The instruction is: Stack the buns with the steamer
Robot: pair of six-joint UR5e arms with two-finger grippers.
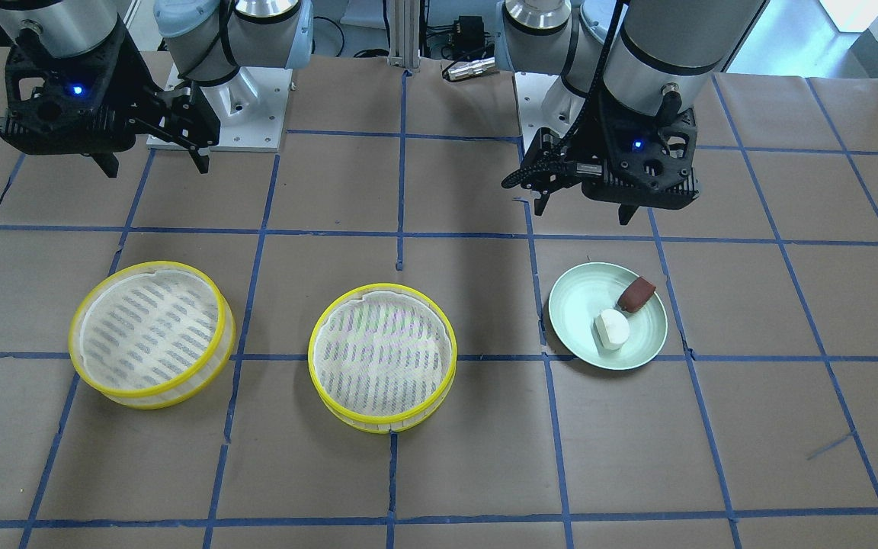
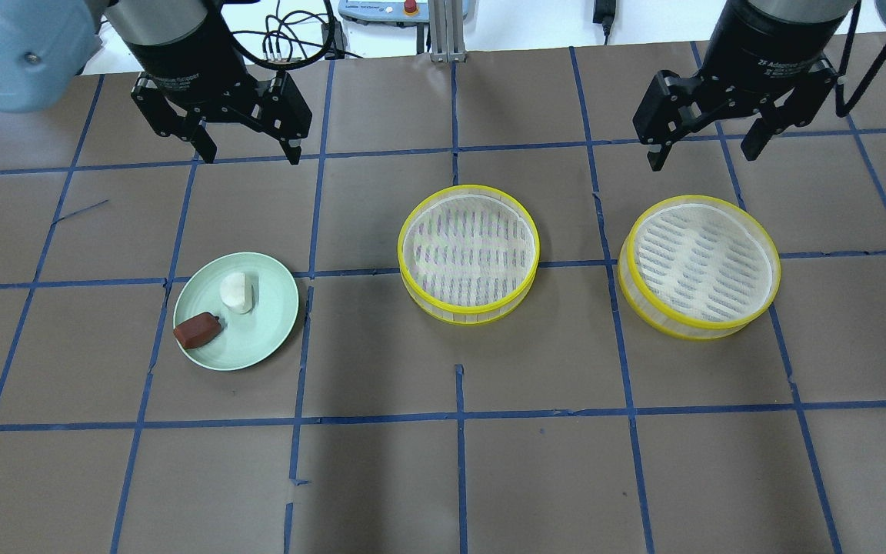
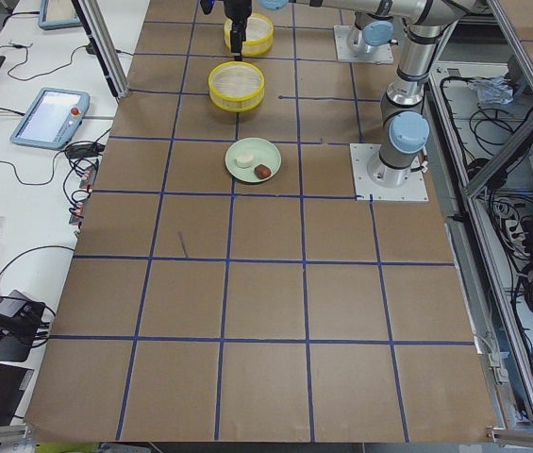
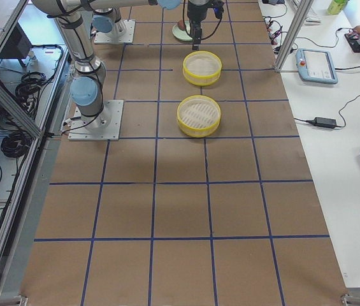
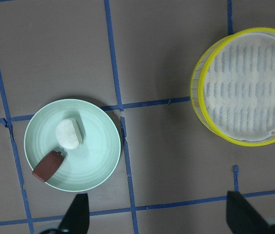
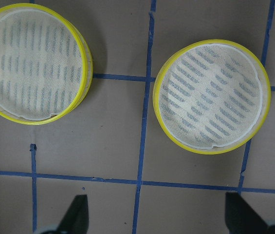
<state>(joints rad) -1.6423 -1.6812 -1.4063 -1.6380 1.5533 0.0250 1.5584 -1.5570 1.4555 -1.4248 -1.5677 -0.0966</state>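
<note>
The white bun [image 2: 236, 292] and the reddish-brown bun [image 2: 197, 330] lie side by side on a pale green plate [image 2: 270, 319] at the table's left. Two empty steamer trays with yellow rims stand apart, one in the middle [image 2: 468, 250] and one on the right [image 2: 699, 265]. My left gripper [image 2: 249, 154] is open and empty, raised above the table behind the plate. My right gripper [image 2: 703, 156] is open and empty, raised behind the right tray. The left wrist view shows both buns [image 5: 68, 133] and the middle tray [image 5: 247, 90].
The table is covered in brown paper with a blue tape grid [image 2: 458, 277]. The arm bases [image 1: 218, 114] are bolted at the robot's side of the table. Teach pendants [image 3: 49, 118] and cables lie on a side bench beyond the table's far edge.
</note>
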